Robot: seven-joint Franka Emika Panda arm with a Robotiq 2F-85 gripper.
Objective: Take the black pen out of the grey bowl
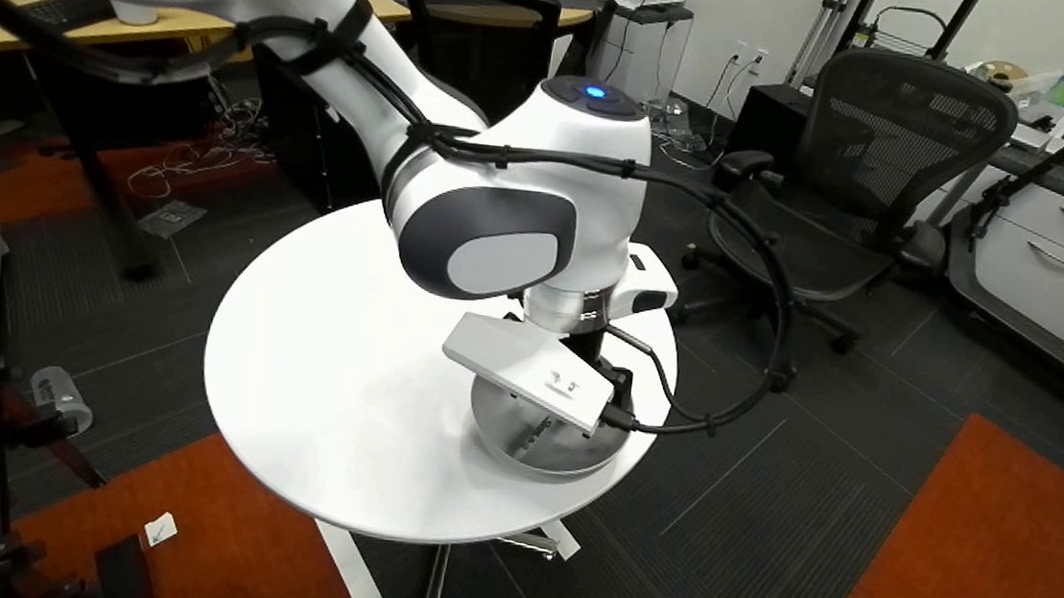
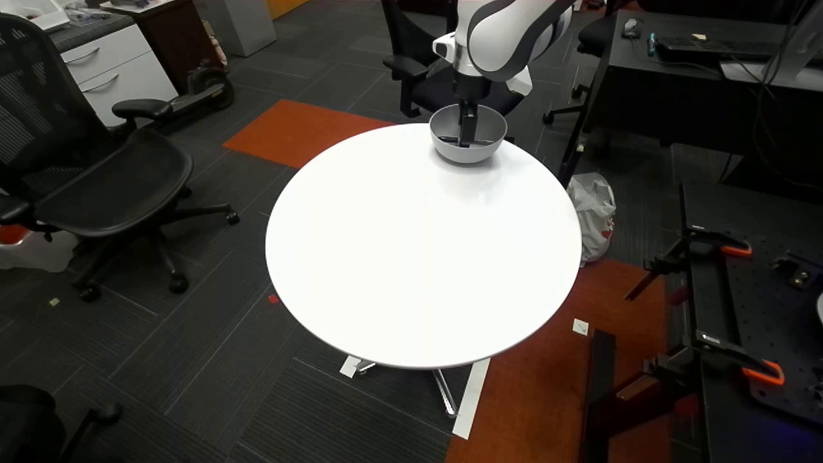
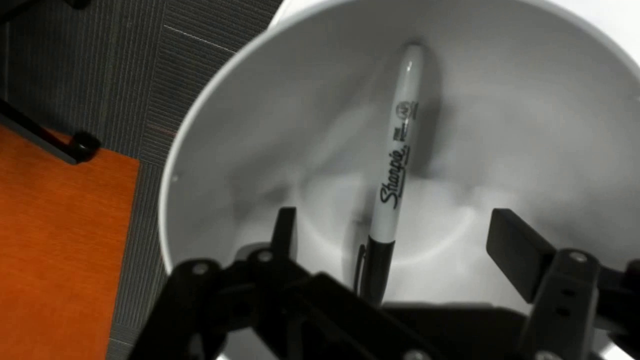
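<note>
The grey bowl (image 1: 566, 458) stands near the edge of the white round table, and it also shows in an exterior view (image 2: 466, 155). The black pen (image 3: 395, 175), a marker with a light grey barrel, dark lettering and a black cap, lies inside the bowl in the wrist view. It also shows in an exterior view (image 1: 536, 431). My gripper (image 3: 392, 229) is open and reaches down into the bowl, one finger on each side of the pen, both apart from it. The cap's end is hidden behind the gripper. The gripper also shows in an exterior view (image 2: 468, 132).
The bowl's rim (image 3: 172, 165) surrounds the fingers. The white table (image 2: 418, 251) extends to one side of the bowl. The table's edge and dark carpet lie close by on the other. A black office chair (image 1: 889, 176) stands beyond the table.
</note>
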